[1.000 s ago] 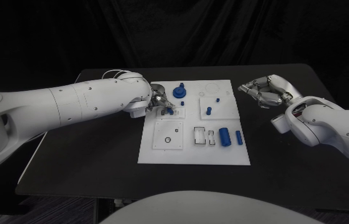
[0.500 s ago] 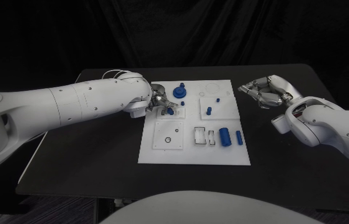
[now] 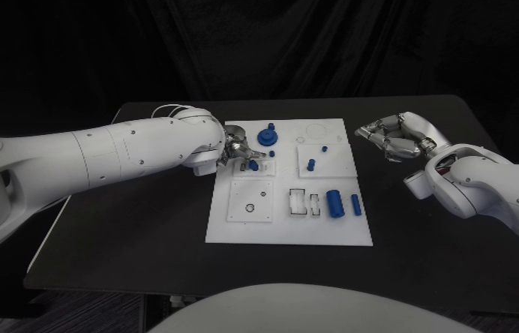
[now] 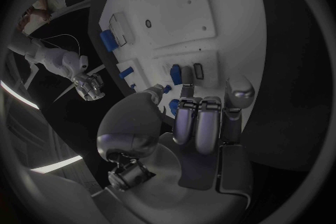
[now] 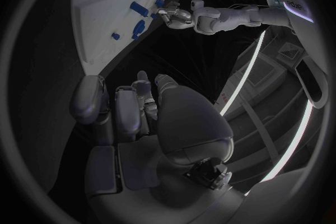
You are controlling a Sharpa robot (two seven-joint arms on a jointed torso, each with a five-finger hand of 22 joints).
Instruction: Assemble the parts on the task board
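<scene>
The white task board (image 3: 283, 224) lies mid-table. My left hand (image 3: 240, 153) is over its far-left part, thumb and a finger pinching a small blue part (image 3: 252, 165) that stands in a square plate. In the left wrist view that blue part (image 4: 176, 74) sits just past my fingertips (image 4: 187, 79), beside a small slot. A wide, low blue knob (image 3: 267, 134) stands close behind the hand. My right hand (image 3: 394, 138) hovers off the board's right edge with fingers curled in on nothing; the right wrist view shows the right hand (image 5: 122, 109) the same way.
Two blue pegs (image 3: 310, 164) (image 3: 323, 150) stand right of centre on the board. A thick blue cylinder (image 3: 335, 203) and a slim blue pin (image 3: 356, 205) lie near the front right, beside two rectangular slots (image 3: 298, 201). Bare black table (image 3: 151, 228) surrounds the board.
</scene>
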